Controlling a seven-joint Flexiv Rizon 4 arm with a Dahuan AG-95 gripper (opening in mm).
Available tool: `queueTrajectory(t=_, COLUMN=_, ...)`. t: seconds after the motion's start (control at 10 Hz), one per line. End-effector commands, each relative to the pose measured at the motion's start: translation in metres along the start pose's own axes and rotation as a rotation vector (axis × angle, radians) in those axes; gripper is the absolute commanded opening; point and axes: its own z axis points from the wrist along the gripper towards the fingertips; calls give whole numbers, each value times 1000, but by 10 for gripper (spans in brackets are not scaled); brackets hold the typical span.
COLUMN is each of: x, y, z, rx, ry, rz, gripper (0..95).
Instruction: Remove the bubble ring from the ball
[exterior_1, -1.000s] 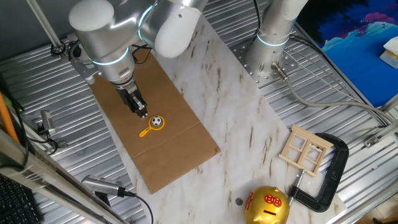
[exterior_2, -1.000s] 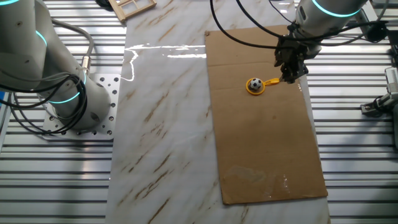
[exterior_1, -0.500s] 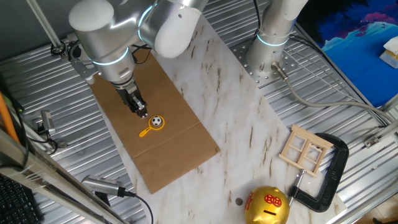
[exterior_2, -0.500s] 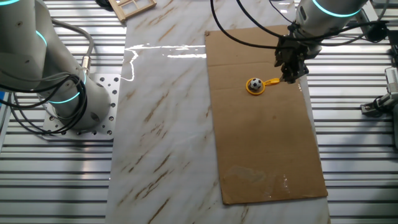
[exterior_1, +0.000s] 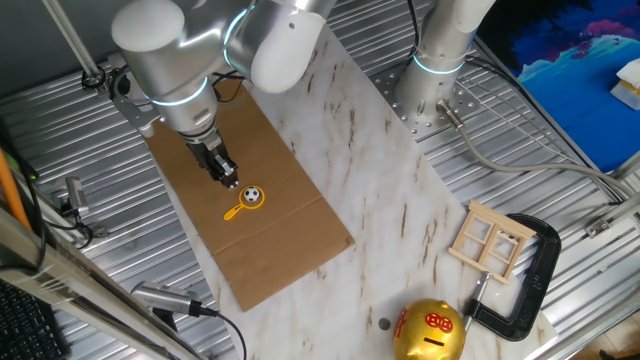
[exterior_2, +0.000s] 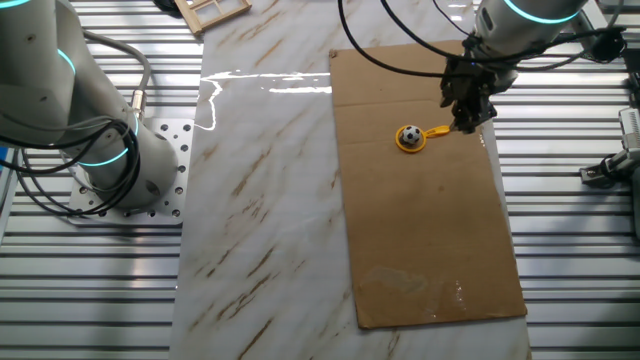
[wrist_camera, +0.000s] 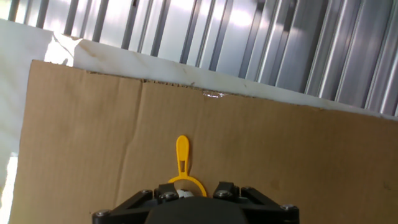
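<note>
One arm reaches over a brown cardboard sheet (exterior_1: 250, 200) lying on the marble tabletop (exterior_1: 400, 200). Its end effector (exterior_1: 228, 183) hangs close above the cardboard, just beside the ball (exterior_1: 253, 194); its fingers are partly apart. The bubble ring (exterior_1: 243, 205) lies flat on the cardboard, its loop encircling the black-and-white ball, its handle (wrist_camera: 181, 155) pointing away from the loop. In the hand view the handle and part of the loop show beyond the hand's housing. A gold piggy bank (exterior_1: 430, 332) stands well apart, near a black clamp (exterior_1: 525, 285).
</note>
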Motion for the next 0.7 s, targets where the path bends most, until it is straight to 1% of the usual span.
queueTrajectory(t=0.1, x=-2, y=1, z=0, rx=-11, ry=22, rz=-33, gripper=380)
queueTrajectory(t=0.2, x=-2, y=1, z=0, rx=-19, ry=23, rz=-44, gripper=380)
queueTrajectory(t=0.4, x=-2, y=1, z=0, rx=-21, ry=24, rz=-49, gripper=380)
queueTrajectory(t=0.5, x=1, y=2, z=2, rx=-32, ry=16, rz=-29, gripper=380)
queueTrajectory(t=0.6, x=4, y=5, z=9, rx=-38, ry=2, rz=-9, gripper=380)
queueTrajectory(t=0.7, x=5, y=10, z=15, rx=-40, ry=-9, rz=9, gripper=380)
